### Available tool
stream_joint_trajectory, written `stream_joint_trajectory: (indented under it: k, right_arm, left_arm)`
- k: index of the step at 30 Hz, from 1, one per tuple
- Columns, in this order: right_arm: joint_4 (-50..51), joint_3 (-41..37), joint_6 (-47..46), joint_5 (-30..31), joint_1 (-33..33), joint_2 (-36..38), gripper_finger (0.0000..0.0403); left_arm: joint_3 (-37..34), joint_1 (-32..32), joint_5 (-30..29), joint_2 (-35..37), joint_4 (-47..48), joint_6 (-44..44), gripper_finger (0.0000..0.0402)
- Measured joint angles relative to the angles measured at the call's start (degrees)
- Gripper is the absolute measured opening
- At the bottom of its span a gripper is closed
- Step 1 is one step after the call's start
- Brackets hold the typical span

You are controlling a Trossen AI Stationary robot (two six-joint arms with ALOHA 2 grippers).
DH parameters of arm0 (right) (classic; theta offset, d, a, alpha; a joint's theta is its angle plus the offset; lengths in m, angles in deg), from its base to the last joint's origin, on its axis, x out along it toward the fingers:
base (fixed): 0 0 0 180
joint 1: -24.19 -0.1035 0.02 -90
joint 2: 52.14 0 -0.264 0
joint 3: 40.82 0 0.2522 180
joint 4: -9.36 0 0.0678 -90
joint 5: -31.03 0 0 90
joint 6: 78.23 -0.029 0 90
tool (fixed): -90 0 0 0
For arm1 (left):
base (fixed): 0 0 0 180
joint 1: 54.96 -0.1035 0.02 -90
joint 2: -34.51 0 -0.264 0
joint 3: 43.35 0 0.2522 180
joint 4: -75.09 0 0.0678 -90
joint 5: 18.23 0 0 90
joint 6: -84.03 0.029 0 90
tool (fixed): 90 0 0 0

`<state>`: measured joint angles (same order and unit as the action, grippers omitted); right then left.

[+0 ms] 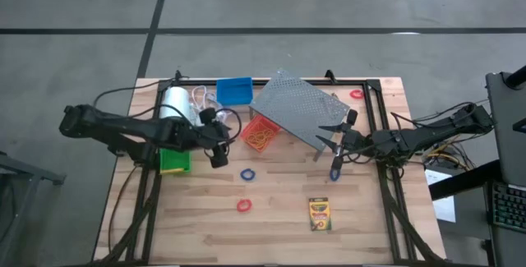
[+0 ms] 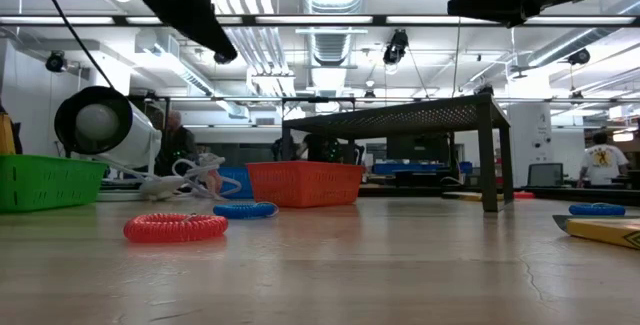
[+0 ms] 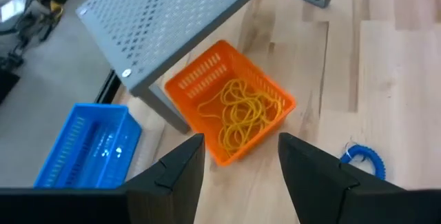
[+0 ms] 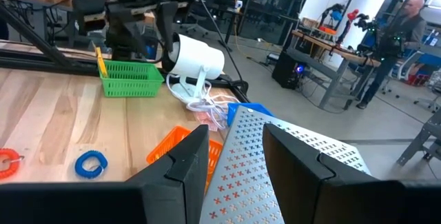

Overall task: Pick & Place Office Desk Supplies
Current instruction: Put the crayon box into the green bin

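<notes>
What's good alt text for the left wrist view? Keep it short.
Seen between the left gripper's open dark fingers, an orange bin holding yellow rubber bands sits on the wooden table, partly under a grey perforated rack. A blue bin lies beside it and a blue ring band lies apart.

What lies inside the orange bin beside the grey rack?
The orange bin holds a loose tangle of yellow bands. Whatever sits beneath the tangle is covered. The grey rack overhangs one corner.
</notes>
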<state>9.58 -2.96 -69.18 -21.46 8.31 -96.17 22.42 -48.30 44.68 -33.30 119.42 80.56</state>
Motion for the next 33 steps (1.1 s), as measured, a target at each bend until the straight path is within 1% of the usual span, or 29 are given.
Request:
stream_joint_trajectory:
  k: [4,11,17,19,22,25,27,30,33]
  right_arm:
    - [0.0,0.0,0.0,0.0,0.0,0.0,0.0137]
    - [0.0,0.0,0.1,0.0,0.0,0.0,0.0137]
    - [0.0,0.0,0.1,0.0,0.0,0.0,0.0137]
    - [0.0,0.0,0.0,0.0,0.0,0.0,0.0137]
    - [0.0,0.0,0.1,0.0,0.0,0.0,0.0137]
    - [0.0,0.0,0.0,0.0,0.0,0.0,0.0137]
    - [0.0,0.0,0.1,0.0,0.0,0.0,0.0137]
    - [0.0,0.0,0.0,0.0,0.0,0.0,0.0137]
    - [0.0,0.0,0.0,0.0,0.0,0.0,0.0137]
  left_arm:
    - [-1.6,0.0,0.1,0.0,-2.7,-0.6,0.0189]
    - [-1.7,0.0,0.1,0.0,-6.0,-0.8,0.0189]
    - [-1.7,0.0,-1.2,-0.2,-6.4,-0.8,0.0189]
    - [-1.7,-0.1,-1.3,0.2,-6.4,0.6,0.0189]
    - [-1.7,-0.2,-1.4,0.7,-7.4,5.7,0.0189]
    - [-1.7,-1.6,-1.2,1.2,-12.1,8.7,0.0189]
    - [-1.7,-3.0,0.8,1.4,-15.1,10.7,0.0189]
    - [-1.7,-5.8,8.0,1.4,-17.4,15.0,0.0189]
    - [-1.7,-9.8,14.1,1.3,-18.0,15.6,0.0189]
